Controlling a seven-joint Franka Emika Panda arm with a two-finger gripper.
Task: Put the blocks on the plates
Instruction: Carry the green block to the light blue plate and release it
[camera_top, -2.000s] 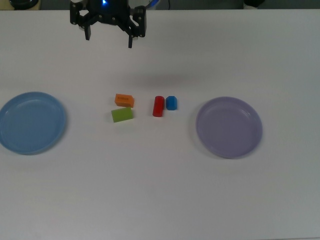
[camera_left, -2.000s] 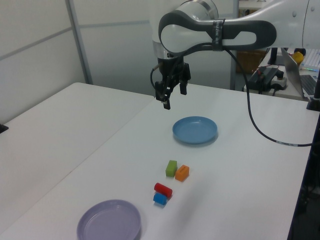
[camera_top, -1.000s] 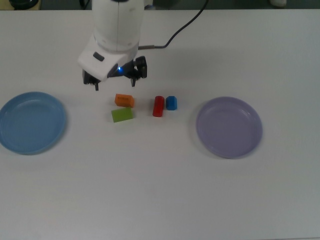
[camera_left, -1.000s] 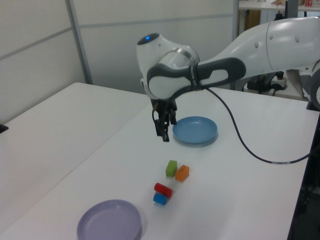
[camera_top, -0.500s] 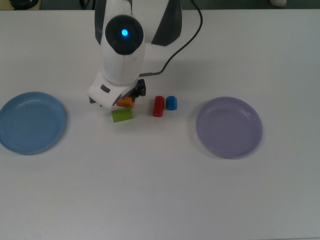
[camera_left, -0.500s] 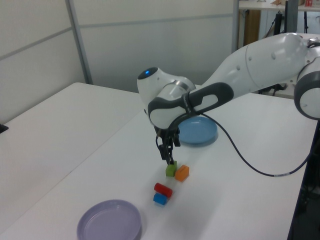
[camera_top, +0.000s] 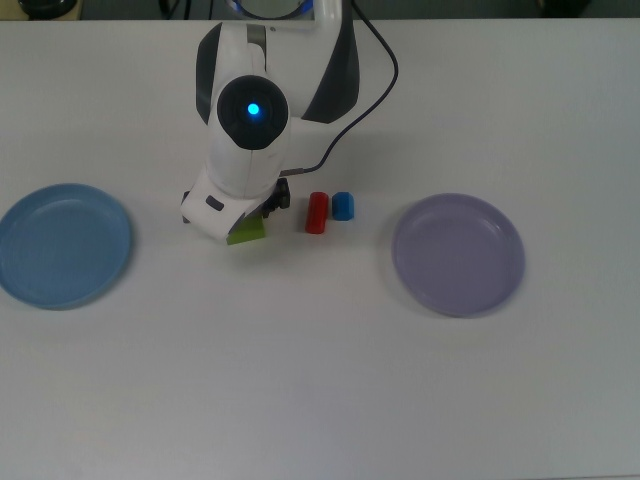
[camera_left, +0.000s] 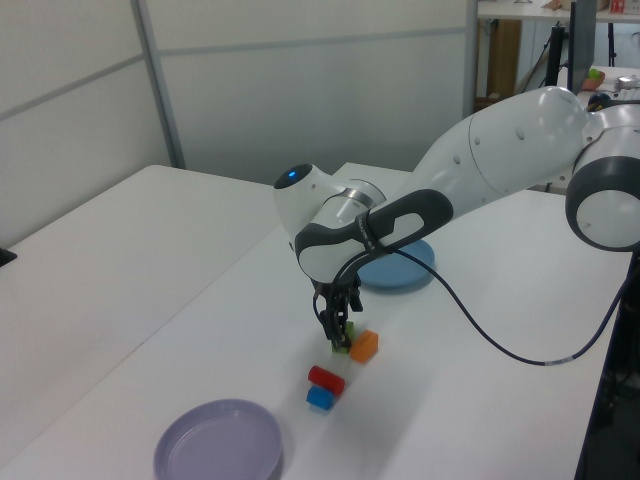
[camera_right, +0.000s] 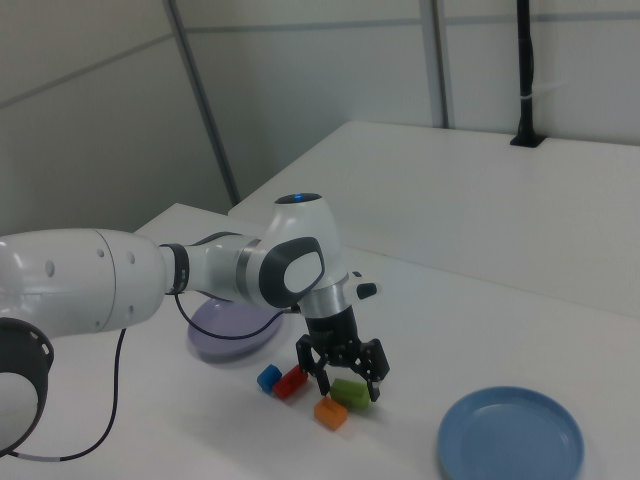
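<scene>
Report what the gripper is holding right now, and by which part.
Nothing is held yet. The gripper is open, its fingers straddling the green block, which sits on the table beside the orange block.

In the top view, the arm's white body hides the orange block (camera_left: 364, 346), the gripper (camera_right: 347, 381) and most of the green block (camera_top: 247, 231). In the right view, the arm covers part of the lavender plate (camera_right: 235, 333).
</scene>
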